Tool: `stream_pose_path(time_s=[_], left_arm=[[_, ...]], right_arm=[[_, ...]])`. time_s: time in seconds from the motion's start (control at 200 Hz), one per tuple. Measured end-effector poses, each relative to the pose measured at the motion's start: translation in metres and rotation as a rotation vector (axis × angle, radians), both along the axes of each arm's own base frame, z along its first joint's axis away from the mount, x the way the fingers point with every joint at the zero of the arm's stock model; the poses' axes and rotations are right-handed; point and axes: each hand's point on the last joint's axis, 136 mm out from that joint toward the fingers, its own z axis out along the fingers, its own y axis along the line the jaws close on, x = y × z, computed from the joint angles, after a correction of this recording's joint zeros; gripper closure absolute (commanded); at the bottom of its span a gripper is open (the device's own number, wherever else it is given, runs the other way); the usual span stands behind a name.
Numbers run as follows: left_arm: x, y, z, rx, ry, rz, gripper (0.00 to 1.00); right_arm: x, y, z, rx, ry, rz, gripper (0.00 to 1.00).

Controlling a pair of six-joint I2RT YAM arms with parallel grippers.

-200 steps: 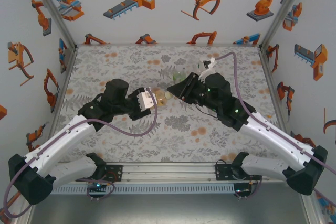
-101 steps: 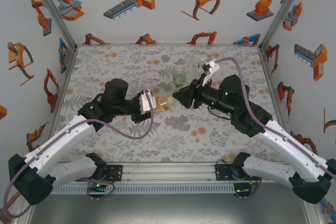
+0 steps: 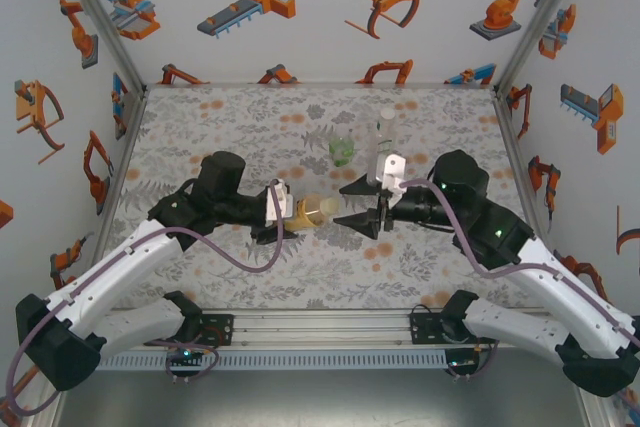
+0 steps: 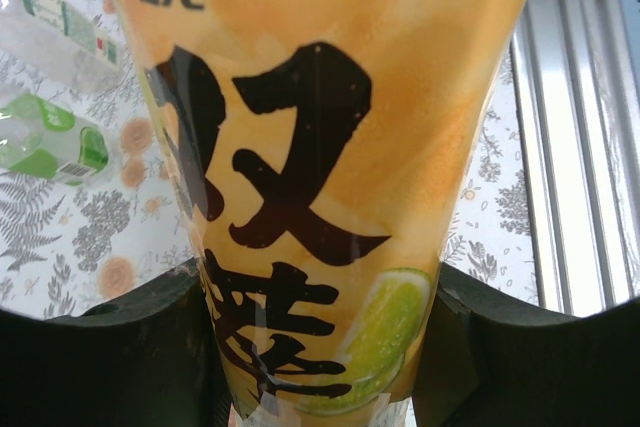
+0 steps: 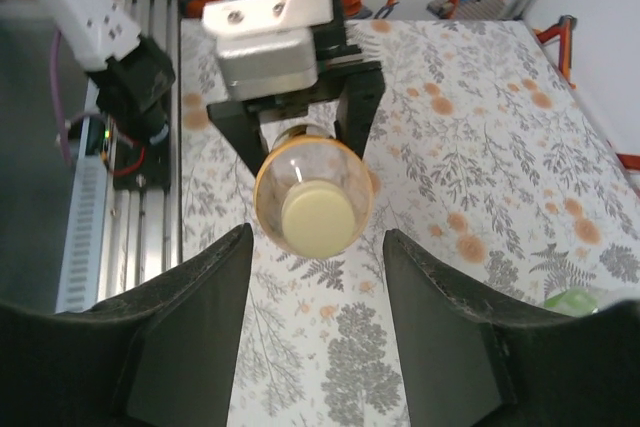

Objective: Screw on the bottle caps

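Left wrist view: the amber bottle [image 4: 320, 147] crowds the frame. Its top and base are cut off and its label print is only partly legible.
Left gripper [image 4: 320, 327]: fingers clenched on the amber bottle, one dark finger on either side.
Amber bottle, axis: in the top external view the long axis is roughly level, with the mouth end pointing at the right arm.
Pale yellow cap [image 5: 318, 215]: sits on the bottle mouth, facing the right wrist camera. Cannot tell whether it is threaded home.
Right gripper [image 3: 345, 205]: fingers spread and grasping nothing, just short of the cap and not touching it.
Squat green bottle [image 3: 342, 150]: farther back on the table [image 3: 200, 117], apparently upright. Its top is too small to make out.
Slim colourless bottle [image 3: 385, 129]: just beyond and to the right of the green one, standing upright. Its neck is indistinct.
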Motion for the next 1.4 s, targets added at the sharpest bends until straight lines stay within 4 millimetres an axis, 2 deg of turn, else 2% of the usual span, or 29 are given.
stream_pose_path(time_s=[0.27, 0.701, 0.821, 0.991, 1.247, 1.397], left_arm=[[-0.006, -0.001, -0.003, 0.007, 0.028, -0.038, 1.00], [-0.007, -0.002, -0.009, 0.032, 0.056, -0.051, 1.00], [-0.008, -0.001, -0.010, 0.035, 0.058, -0.054, 1.00], [-0.009, -0.001, -0.010, 0.037, 0.059, -0.055, 1.00], [-0.002, 0.000, -0.010, 0.051, 0.048, -0.020, 1.00], [0.012, 0.003, -0.013, 0.080, 0.023, 0.054, 1.00]], right_arm=[[-0.004, 0.008, -0.018, -0.073, -0.050, 0.081, 0.52], [-0.006, 0.015, -0.017, -0.062, -0.070, 0.120, 0.64], [-0.005, 0.015, -0.018, -0.063, -0.070, 0.120, 0.76], [-0.005, 0.015, -0.018, -0.064, -0.067, 0.117, 1.00], [0.011, 0.016, -0.017, -0.038, 0.042, 0.008, 1.00], [0.036, 0.014, -0.023, 0.007, 0.214, -0.166, 1.00]])
